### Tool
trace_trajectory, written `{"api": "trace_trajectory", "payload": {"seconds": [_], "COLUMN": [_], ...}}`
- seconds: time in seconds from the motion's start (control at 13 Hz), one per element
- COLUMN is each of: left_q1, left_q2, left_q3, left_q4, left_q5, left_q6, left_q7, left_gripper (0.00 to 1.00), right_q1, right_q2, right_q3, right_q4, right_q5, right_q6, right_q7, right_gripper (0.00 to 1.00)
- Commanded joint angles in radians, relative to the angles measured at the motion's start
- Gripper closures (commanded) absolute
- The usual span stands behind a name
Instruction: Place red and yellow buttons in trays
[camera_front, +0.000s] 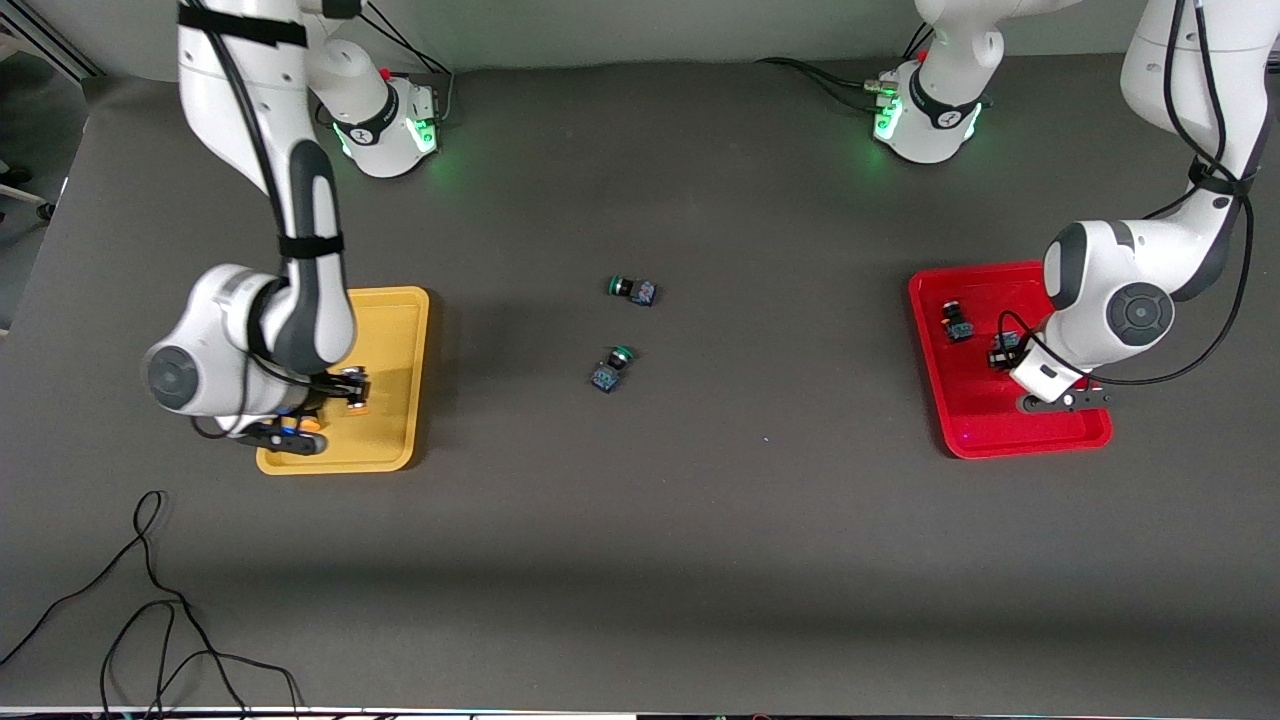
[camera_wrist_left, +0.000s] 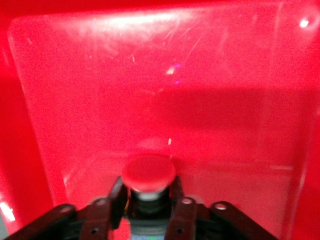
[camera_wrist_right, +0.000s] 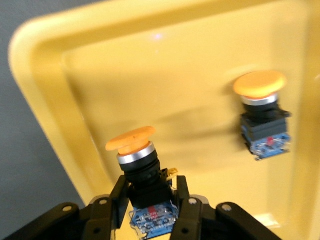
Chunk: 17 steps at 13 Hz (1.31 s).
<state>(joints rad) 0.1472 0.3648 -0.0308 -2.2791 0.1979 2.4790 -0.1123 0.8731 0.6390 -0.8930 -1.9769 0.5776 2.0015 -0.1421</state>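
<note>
My right gripper (camera_front: 300, 428) is above the yellow tray (camera_front: 400, 300), shut on a yellow button (camera_front: 305, 424). In the right wrist view the gripper (camera_wrist_right: 150, 195) clamps that button's (camera_wrist_right: 132, 145) dark body near the tray rim (camera_wrist_right: 40, 100). The second yellow button (camera_wrist_right: 262, 117) lies in the tray beside it (camera_front: 352, 387). My left gripper (camera_front: 1008, 352) is low in the red tray (camera_front: 1000, 445), shut on a red button (camera_wrist_left: 148, 172). In the left wrist view the gripper (camera_wrist_left: 148, 200) grips below the cap. The other red button (camera_front: 957, 322) lies in the same tray.
Two green-capped switches (camera_front: 632, 290) (camera_front: 612, 368) lie on the grey table midway between the trays. A black cable (camera_front: 150, 600) loops near the table's front edge at the right arm's end. Both arm bases stand along the edge farthest from the front camera.
</note>
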Motion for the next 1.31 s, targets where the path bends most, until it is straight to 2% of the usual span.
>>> {"api": "trace_trajectory", "payload": {"seconds": [0.0,0.08,0.15,0.23,0.31,0.46,0.62,0.69,0.85,1.0,1.23], "left_q1": [0.023,0.022,0.018,0.003,-0.008,-0.029,-0.054,-0.058,-0.064,-0.063,-0.055], "left_q2": [-0.047,-0.081,-0.122,-0.174,-0.225,-0.268,-0.264,-0.265,-0.312,-0.371,-0.394], "left_q3": [-0.015,-0.018,-0.021,-0.033,-0.038,-0.05,-0.076,-0.08,-0.084,-0.083,-0.078], "left_q4": [0.0,0.003,0.013,0.033,0.065,0.191,0.409,0.479,0.517,0.501,0.491], "left_q5": [0.015,0.015,0.015,0.011,0.006,-0.011,-0.046,-0.049,-0.099,-0.132,-0.172], "left_q6": [-0.008,-0.018,-0.059,-0.13,-0.217,-0.438,-0.706,-0.792,-0.815,-0.81,-0.808], "left_q7": [0.028,0.031,0.031,0.029,0.033,0.036,0.034,0.031,0.034,0.058,0.128], "left_gripper": [0.0,0.0,0.0,0.0,0.0,0.0,0.0,0.0,0.0,0.0,0.0], "right_q1": [0.004,0.003,0.003,0.001,-0.003,-0.005,0.013,0.015,0.015,0.017,0.053], "right_q2": [0.019,0.021,0.019,0.018,0.008,-0.016,-0.033,-0.042,-0.056,-0.071,-0.151], "right_q3": [0.003,0.011,0.011,0.011,0.009,-0.003,-0.065,-0.095,-0.136,-0.17,-0.178], "right_q4": [0.016,0.016,0.019,0.024,0.036,0.073,0.148,0.195,0.291,0.367,0.401], "right_q5": [0.025,0.043,0.045,0.047,0.045,0.042,0.031,0.028,-0.004,-0.021,-0.102], "right_q6": [-0.009,-0.012,-0.013,-0.013,-0.013,-0.076,-0.163,-0.22,-0.318,-0.397,-0.42], "right_q7": [-0.007,-0.005,-0.002,-0.002,-0.002,-0.001,0.001,-0.001,-0.001,0.01,0.042], "right_gripper": [0.89,0.85,0.52,0.11,0.0,0.0,0.0,0.0,0.0,0.0,0.0]}}
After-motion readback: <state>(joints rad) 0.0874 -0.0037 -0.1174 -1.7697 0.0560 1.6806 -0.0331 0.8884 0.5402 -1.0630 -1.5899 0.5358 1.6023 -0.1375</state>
